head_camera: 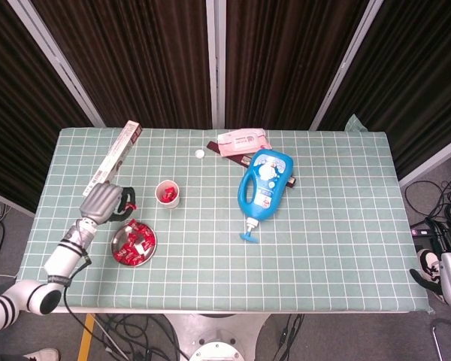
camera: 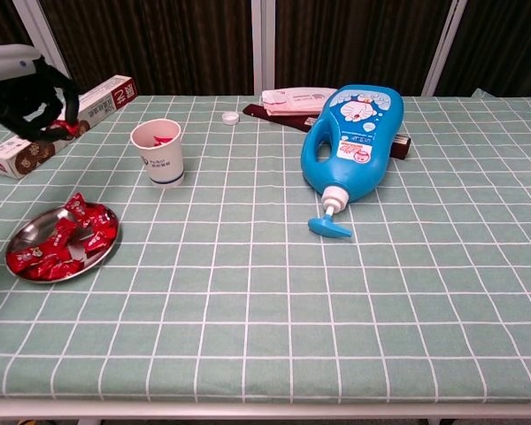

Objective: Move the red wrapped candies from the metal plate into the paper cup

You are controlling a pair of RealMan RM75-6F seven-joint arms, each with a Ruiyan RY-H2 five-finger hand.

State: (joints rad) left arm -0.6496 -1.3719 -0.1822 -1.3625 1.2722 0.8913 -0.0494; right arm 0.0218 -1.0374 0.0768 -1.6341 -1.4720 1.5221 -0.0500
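Observation:
A metal plate (head_camera: 121, 232) (camera: 28, 237) near the table's front left holds several red wrapped candies (head_camera: 136, 245) (camera: 67, 235). The white paper cup (head_camera: 167, 194) (camera: 157, 152) stands upright behind and to the right of it, with red showing inside. My left hand (head_camera: 104, 203) (camera: 28, 92) hovers raised behind the plate and left of the cup. Its fingers are curled in and pinch a red candy (head_camera: 129, 205) (camera: 59, 130). The head view shows my right hand beside the table's right side.
A blue detergent bottle (head_camera: 263, 186) (camera: 354, 137) lies on its side mid-table. A long box (head_camera: 111, 160) (camera: 80, 111) lies at the far left just behind my hand. A pink pack (head_camera: 243, 141) (camera: 292, 99) and a small white cap (head_camera: 200, 153) (camera: 231, 117) sit near the far edge.

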